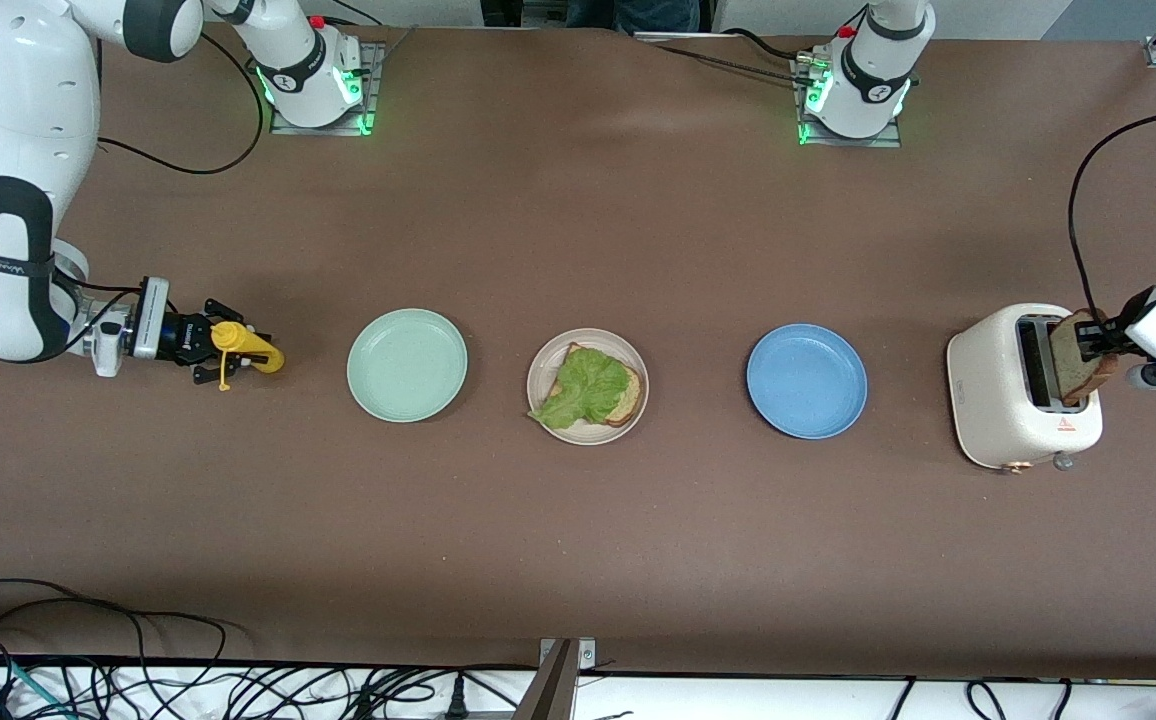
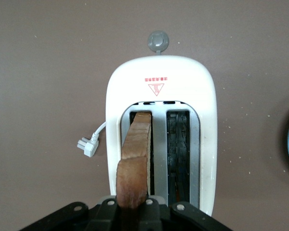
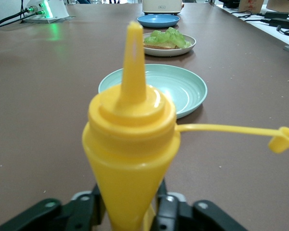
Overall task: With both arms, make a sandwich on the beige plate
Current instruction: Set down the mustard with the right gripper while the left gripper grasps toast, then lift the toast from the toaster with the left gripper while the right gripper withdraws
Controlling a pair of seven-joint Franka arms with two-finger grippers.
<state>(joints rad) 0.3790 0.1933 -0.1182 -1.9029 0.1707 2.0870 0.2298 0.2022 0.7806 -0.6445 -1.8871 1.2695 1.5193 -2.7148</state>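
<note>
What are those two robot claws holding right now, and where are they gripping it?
The left gripper pinches a bread slice by its top edge, standing in the toaster. The right gripper has its fingers around the yellow squeeze bottle, low on its body.

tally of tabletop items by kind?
Plates: 3 (mint-green plate, beige plate, blue plate)
Bread slices: 2 (one on the beige plate, one in the toaster)
Lettuce leaf: 1
Toaster: 1
Yellow squeeze bottle: 1
Total: 8

Front high overhead; wrists close; all share blue plate [image 1: 806, 380].
</note>
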